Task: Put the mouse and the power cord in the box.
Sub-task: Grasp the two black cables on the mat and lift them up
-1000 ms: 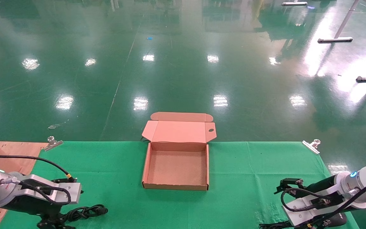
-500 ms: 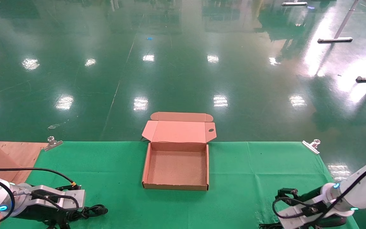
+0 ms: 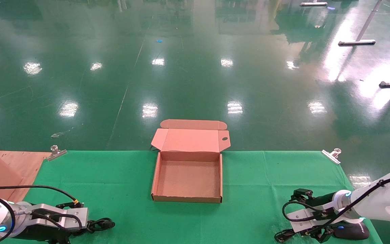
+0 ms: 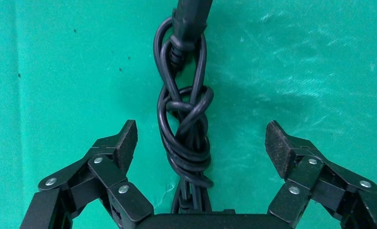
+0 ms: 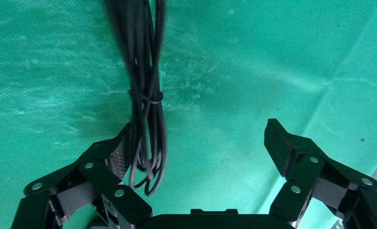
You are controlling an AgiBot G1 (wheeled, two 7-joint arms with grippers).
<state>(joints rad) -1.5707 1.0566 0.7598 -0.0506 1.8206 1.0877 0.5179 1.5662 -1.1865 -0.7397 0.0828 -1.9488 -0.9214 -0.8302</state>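
In the head view I am seeing the box (image 3: pixel 188 178) sitting open mid-table, the left gripper (image 3: pixel 67 234) hanging over the cord (image 3: pixel 98 224) at the near left edge, partly cut off, and the right gripper (image 3: pixel 303 234) hiding part of the mouse (image 3: pixel 350 232) at the near right. In the left wrist view, the fingers (image 4: pixel 124 143) are standing wide, straddling the knotted cord (image 4: pixel 186 138) without touching. In the right wrist view, the gripper (image 5: pixel 201 148) is gaping too, one finger (image 5: pixel 122 152) beside the mouse's thin cable (image 5: pixel 146 109); the mouse itself is barely showing.

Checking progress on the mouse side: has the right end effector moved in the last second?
Yes. The right end effector has dropped lower and to the left, a little toward the box, now beside the mouse.
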